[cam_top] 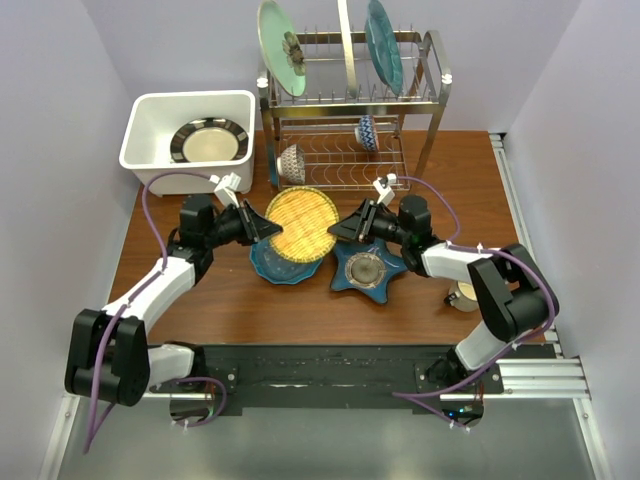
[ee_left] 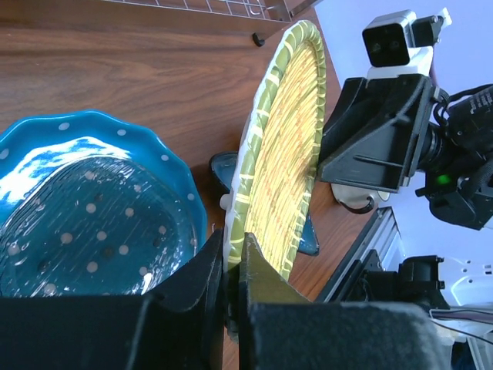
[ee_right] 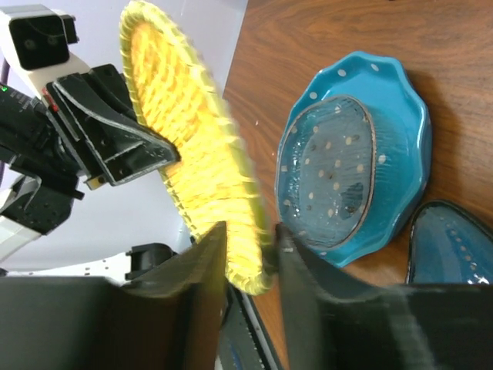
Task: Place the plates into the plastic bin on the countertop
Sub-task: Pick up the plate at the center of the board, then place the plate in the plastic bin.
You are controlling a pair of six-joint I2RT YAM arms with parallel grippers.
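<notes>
Item: yellow woven plate (cam_top: 297,222), held up over the bench between both my arms.
My left fingers (ee_left: 202,281): pinched shut on its rim.
My right fingers (ee_right: 206,266): parted, straddling the opposite rim.
Plastic bin (cam_top: 150,125): rear-left of the plate, nearer my left arm.

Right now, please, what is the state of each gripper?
Left gripper: closed on the yellow plate, at its rim.
Right gripper: open, fingers either side of the same rim.

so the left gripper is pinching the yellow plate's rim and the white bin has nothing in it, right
Not empty: the top view shows a black-striped plate lying in the white bin. The left gripper does pinch the yellow plate at its rim.
</notes>
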